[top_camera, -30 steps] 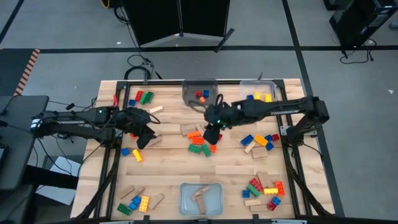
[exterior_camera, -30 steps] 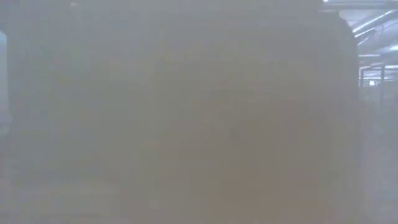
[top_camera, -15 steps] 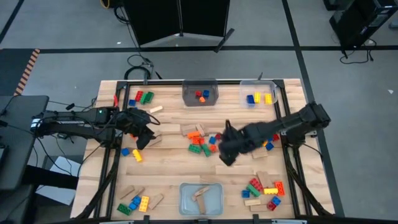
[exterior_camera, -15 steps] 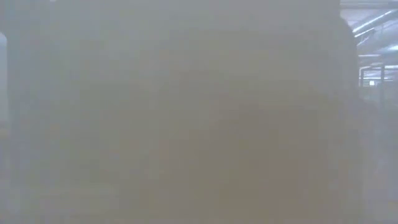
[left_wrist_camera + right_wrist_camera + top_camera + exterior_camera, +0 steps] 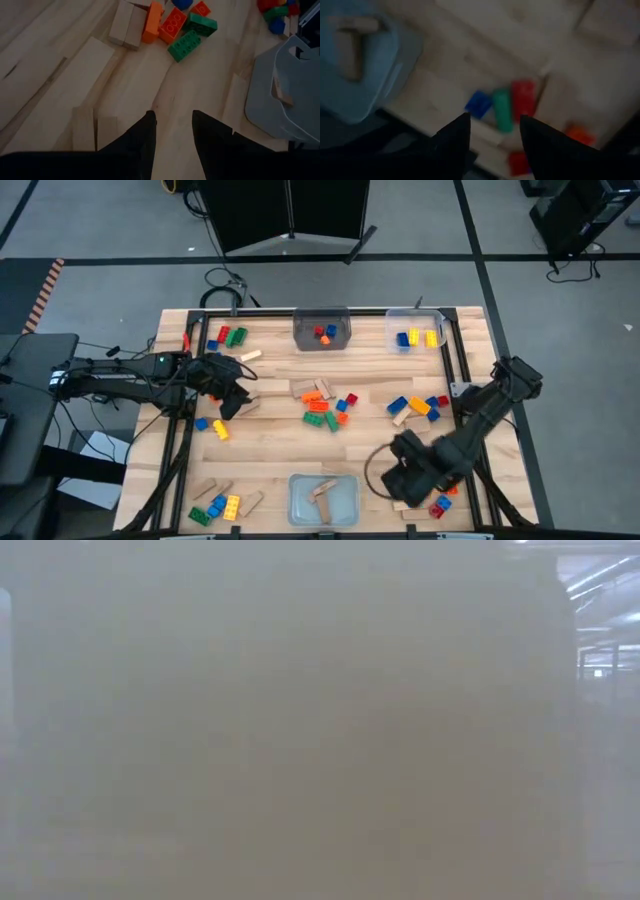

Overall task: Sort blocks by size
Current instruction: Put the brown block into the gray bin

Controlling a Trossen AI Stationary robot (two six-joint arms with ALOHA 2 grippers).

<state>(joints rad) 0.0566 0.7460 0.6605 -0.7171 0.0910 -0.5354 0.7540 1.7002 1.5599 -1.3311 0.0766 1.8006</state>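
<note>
Wooden tabletop (image 5: 270,442) under me is littered with blocks, grey floor all around. Going left to right: there's a mixed pile of wood and studded pieces at the near-left corner (image 5: 222,502), and a small green and red bunch at the far left (image 5: 229,337). My left gripper (image 5: 233,402) hovers over the left-middle of the table, fingers parted a little with nothing between them; from its wrist I see bare wood and two tan blocks lying flat just beside the fingers (image 5: 93,132).

Middle of the table has the central cluster (image 5: 327,406) of orange, green, red and blue bricks. The clear bin at the far edge (image 5: 321,332) holds a few tiny pieces, and the near bin (image 5: 322,500) holds wooden blocks, so I reckon each bin takes one size.

My right gripper (image 5: 408,476) sits over the near-right pile (image 5: 432,490), jaws open and empty, with blue, green and red bricks (image 5: 504,107) showing between them. Looks like I'm lining up a pick there. The far-right bin (image 5: 418,333) has yellow and blue ones.
</note>
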